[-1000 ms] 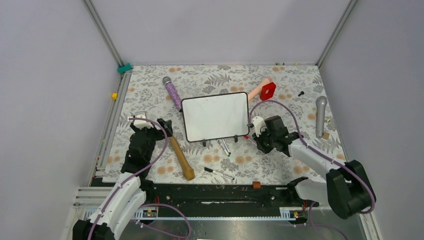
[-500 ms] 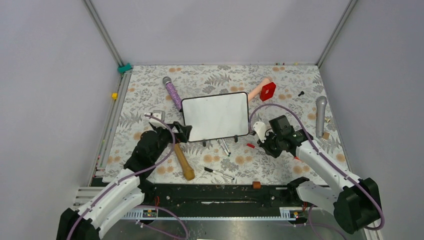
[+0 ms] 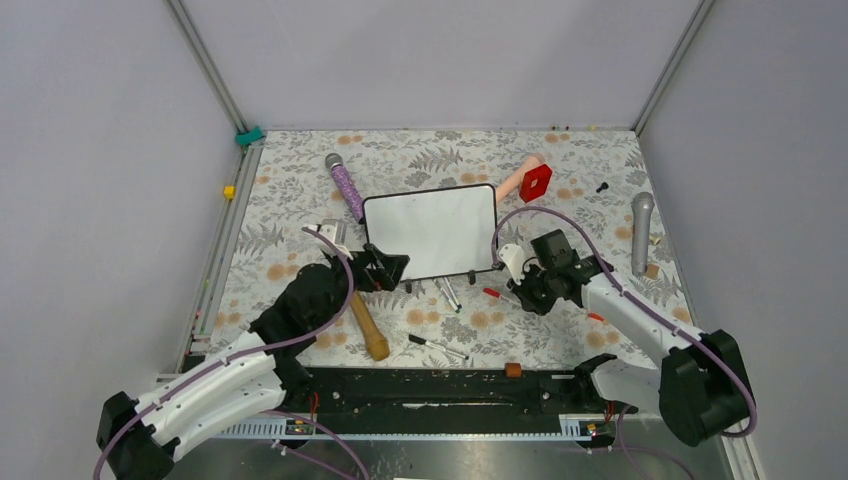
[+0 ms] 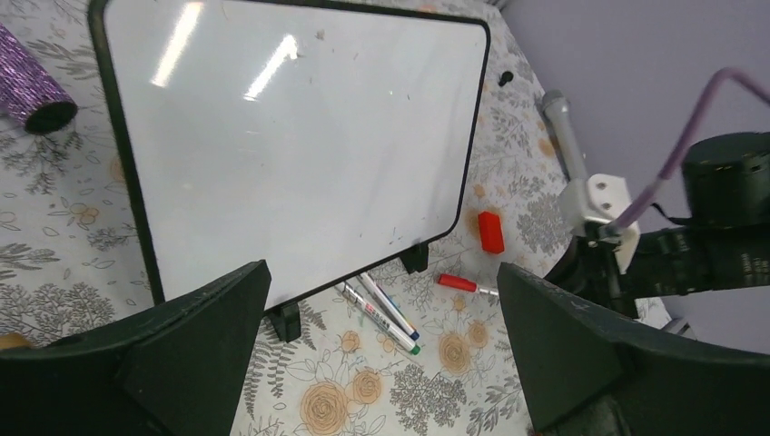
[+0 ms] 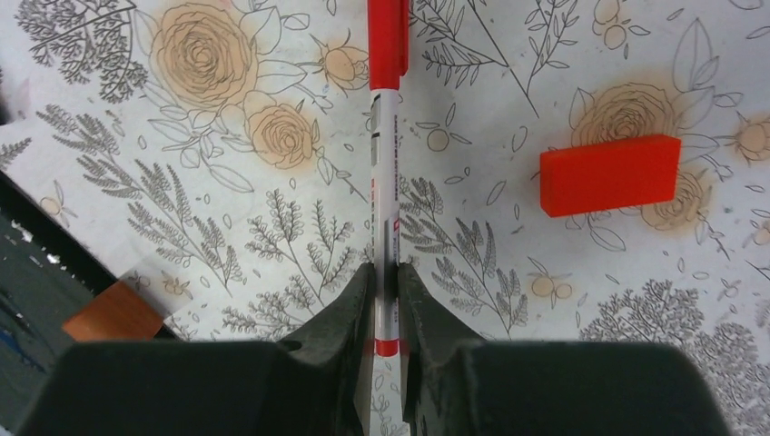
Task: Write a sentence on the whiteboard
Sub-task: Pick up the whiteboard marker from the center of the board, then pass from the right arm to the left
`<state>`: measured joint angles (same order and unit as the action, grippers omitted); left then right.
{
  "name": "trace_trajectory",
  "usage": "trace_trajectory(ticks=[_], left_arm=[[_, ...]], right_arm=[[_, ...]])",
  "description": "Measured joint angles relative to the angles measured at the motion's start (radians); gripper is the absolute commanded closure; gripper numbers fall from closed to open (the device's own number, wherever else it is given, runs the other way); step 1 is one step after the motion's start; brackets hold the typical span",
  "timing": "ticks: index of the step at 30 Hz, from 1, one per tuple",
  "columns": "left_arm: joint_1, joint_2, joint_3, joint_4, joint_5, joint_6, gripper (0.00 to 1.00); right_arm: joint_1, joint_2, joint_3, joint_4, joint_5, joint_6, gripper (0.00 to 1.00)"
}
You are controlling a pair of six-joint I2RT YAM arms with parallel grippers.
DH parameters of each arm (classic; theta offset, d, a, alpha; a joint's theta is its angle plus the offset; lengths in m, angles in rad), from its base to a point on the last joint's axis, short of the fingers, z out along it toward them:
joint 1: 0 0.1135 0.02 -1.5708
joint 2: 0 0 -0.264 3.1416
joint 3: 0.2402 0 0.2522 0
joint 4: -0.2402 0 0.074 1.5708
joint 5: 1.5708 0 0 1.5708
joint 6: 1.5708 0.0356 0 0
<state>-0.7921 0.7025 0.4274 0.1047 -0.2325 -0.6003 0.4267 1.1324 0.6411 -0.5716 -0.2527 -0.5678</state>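
The whiteboard (image 3: 430,232) stands on small black feet mid-table, and its face (image 4: 291,154) is blank. No red lettering shows on it. My left gripper (image 3: 385,268) is open and empty at the board's near left corner, its wide jaws (image 4: 381,354) framing the board's lower edge. My right gripper (image 3: 522,282) is to the right of the board, low over the cloth. It (image 5: 386,282) is shut on a red-capped marker (image 5: 385,136), which points left from the fingers (image 3: 496,294) with its cap on.
Two markers (image 4: 386,309) lie under the board's near edge. A gold-brown microphone (image 3: 362,318) lies by my left arm and a black pen (image 3: 437,347) sits near the front. A small red block (image 5: 610,174) is beside my right gripper. A purple microphone (image 3: 346,187), a grey microphone (image 3: 641,230) and a red piece (image 3: 536,182) lie around the board.
My left arm has swung right, from the left side of the table to the board's near left corner. My right gripper has shifted a little with the red marker.
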Motion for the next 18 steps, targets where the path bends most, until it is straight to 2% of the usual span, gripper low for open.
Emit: trace_trajectory(ticks=[1, 2, 4, 7, 11, 12, 16, 18], left_arm=[[0.0, -0.021, 0.0, -0.011, -0.009, -0.003, 0.01], [0.0, -0.046, 0.0, -0.023, -0.019, -0.003, 0.01], [0.0, -0.095, 0.0, -0.056, -0.042, -0.003, 0.01], [0.0, -0.136, 0.0, -0.089, -0.072, 0.007, 0.01], [0.0, -0.158, 0.001, -0.132, -0.101, 0.045, 0.01], [0.0, -0.158, 0.003, -0.142, -0.106, 0.055, 0.01], [0.0, -0.155, 0.023, -0.173, -0.116, 0.095, 0.01], [0.0, -0.153, 0.034, -0.178, -0.116, 0.109, 0.01]], right_arm=[[0.0, 0.019, -0.004, 0.018, 0.001, 0.005, 0.72], [0.0, 0.034, -0.008, 0.035, 0.001, 0.008, 0.68], [0.0, 0.056, -0.018, 0.069, 0.001, 0.017, 0.64], [0.0, 0.072, -0.036, 0.107, 0.0, 0.018, 0.53], [0.002, 0.094, -0.041, 0.138, 0.005, 0.028, 0.53], [0.004, 0.103, -0.04, 0.146, 0.006, 0.031, 0.54], [0.031, 0.156, -0.041, 0.177, 0.033, 0.058, 0.86], [0.05, 0.176, -0.042, 0.196, 0.051, 0.074, 0.9]])
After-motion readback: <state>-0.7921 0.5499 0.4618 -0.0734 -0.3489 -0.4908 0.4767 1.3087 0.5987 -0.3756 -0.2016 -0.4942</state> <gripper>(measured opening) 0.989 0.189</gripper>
